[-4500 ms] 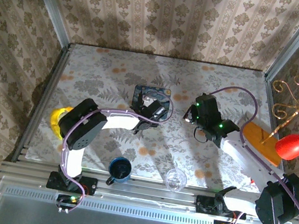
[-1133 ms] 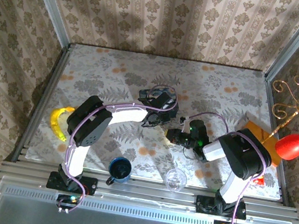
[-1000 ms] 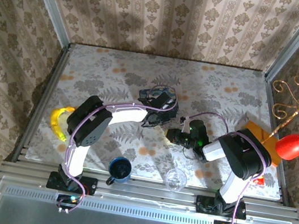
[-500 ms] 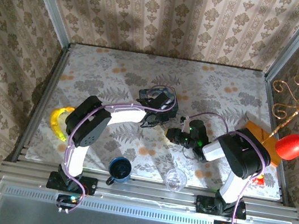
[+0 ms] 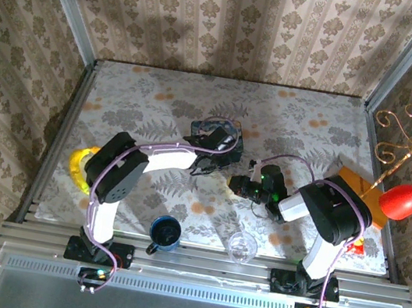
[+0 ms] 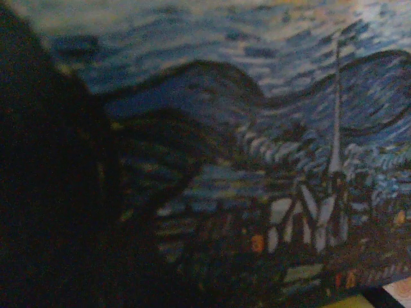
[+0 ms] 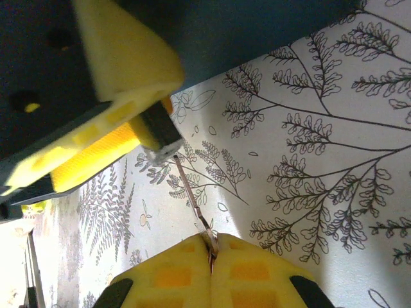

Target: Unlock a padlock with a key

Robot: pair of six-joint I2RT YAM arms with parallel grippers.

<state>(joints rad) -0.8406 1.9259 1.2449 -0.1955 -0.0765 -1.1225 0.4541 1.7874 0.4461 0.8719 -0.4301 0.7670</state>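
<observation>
fern-print tablecloth (image 7: 308,128) below, right pincer (image 7: 210,253) pinches key (image 7: 191,192) touching padlock (image 7: 157,133) clamped by left pincer (image 7: 140,114).

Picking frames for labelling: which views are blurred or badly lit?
Left wrist: the blue tin is too close and soft, the picture's left nearly black. Right wrist: the key and tablecloth are sharp, lower-left corner overexposed. Top external: even light, soft shadows.

Tin (image 6: 276,122): its painted face sits close against my lens, out of focus.

Pattern: swirling blue sky at the top, a dark hill line, one thin pale spire, pale roofs and small orange lights below.

Dark mass (image 6: 51,192): covers the left side, overlapping the tin; I cannot identify it.

Yellow sliver (image 6: 347,301): bottom edge, under the tin.
</observation>
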